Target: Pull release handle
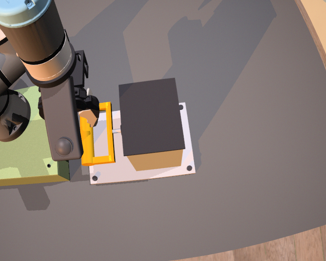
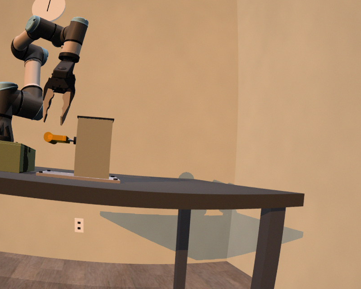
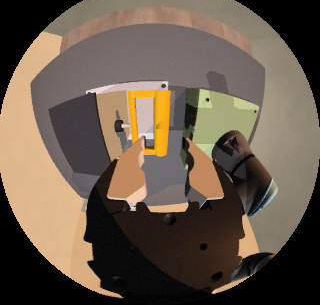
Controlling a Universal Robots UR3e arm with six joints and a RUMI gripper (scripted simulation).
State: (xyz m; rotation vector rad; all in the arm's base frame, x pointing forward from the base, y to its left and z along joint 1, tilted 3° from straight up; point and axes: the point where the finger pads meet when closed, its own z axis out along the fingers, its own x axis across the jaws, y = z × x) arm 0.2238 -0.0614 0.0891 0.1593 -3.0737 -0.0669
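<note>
The orange release handle (image 1: 97,134) is a rectangular loop on a thin rod, sticking out of the left side of a tan box with a dark top (image 1: 150,118). It also shows from the side (image 2: 55,137) and in the wrist view (image 3: 148,122). My gripper (image 2: 54,119) points down and hangs in the air a little above the handle's grip, its fingers parted and empty. In the wrist view the two fingers frame the near end of the handle without touching it.
The box stands on a pale baseplate (image 1: 142,168) bolted to the dark table. The arm's olive-green base block (image 1: 20,157) sits right beside the handle on the left.
</note>
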